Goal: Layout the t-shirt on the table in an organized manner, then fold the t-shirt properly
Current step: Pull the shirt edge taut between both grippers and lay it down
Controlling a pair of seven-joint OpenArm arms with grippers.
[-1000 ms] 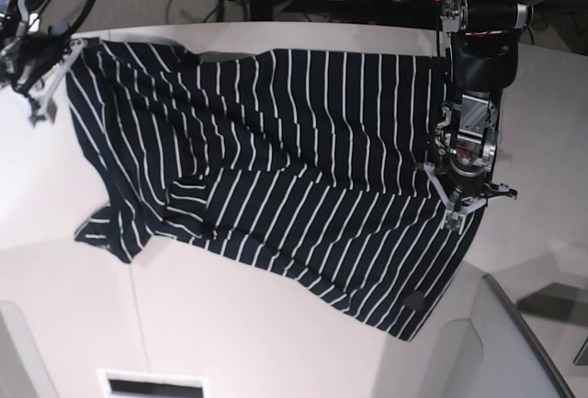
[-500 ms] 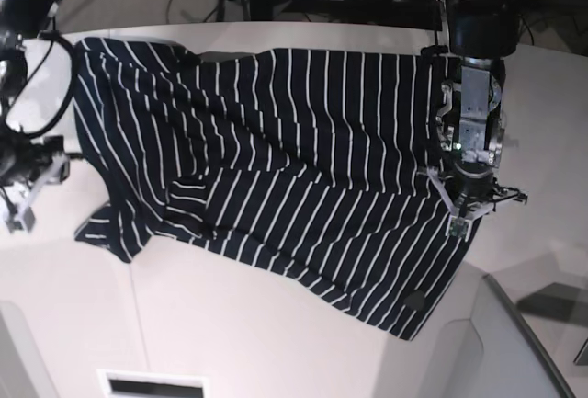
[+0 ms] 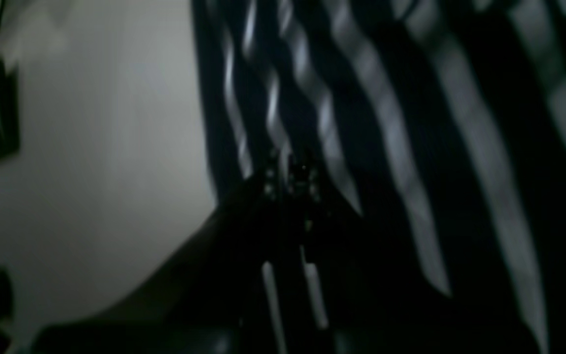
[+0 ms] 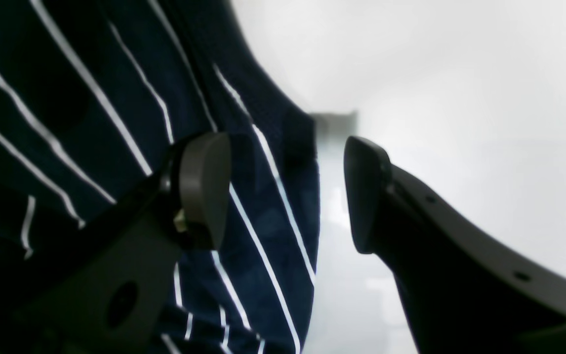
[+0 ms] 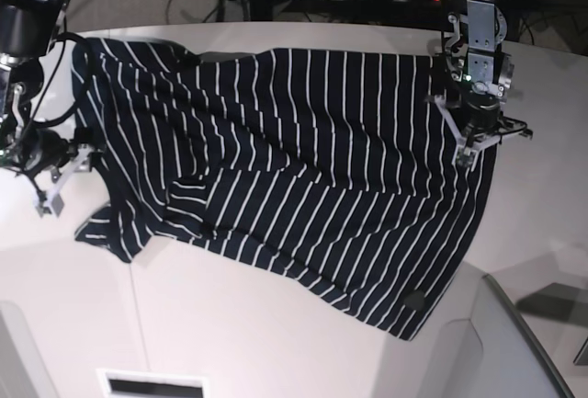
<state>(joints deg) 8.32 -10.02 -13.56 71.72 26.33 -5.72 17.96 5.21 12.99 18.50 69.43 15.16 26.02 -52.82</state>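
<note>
Fingers (image 4: 204, 189) of the right gripper (image 4: 283, 191) stand spread in the right wrist view, with nothing between them: one pad hangs over the striped cloth, the other over bare white surface, and the hem of the t-shirt (image 4: 116, 123) runs down through the gap nearer the first pad. That view does not settle whether either pad touches the cloth. From the base view the same gripper (image 5: 55, 177) sits at the far left, just beside the shirt's left edge, above the crumpled sleeve.

On the left gripper (image 3: 290, 172) the fingers are pressed together; the left wrist view is dark and blurred, showing only the tips against the cloth close to its edge, with pale surface to the left. Whether cloth is caught between them cannot be told there. Only the base view places this gripper (image 5: 473, 136): at the right edge of the shirt, toward the far side.

Seen from the base view, the t-shirt (image 5: 294, 177) lies spread across the table (image 5: 276, 324), stripes slanting, with a fold near its middle and a corner reaching the near right, where a small grey patch (image 5: 413, 300) sits.
</note>
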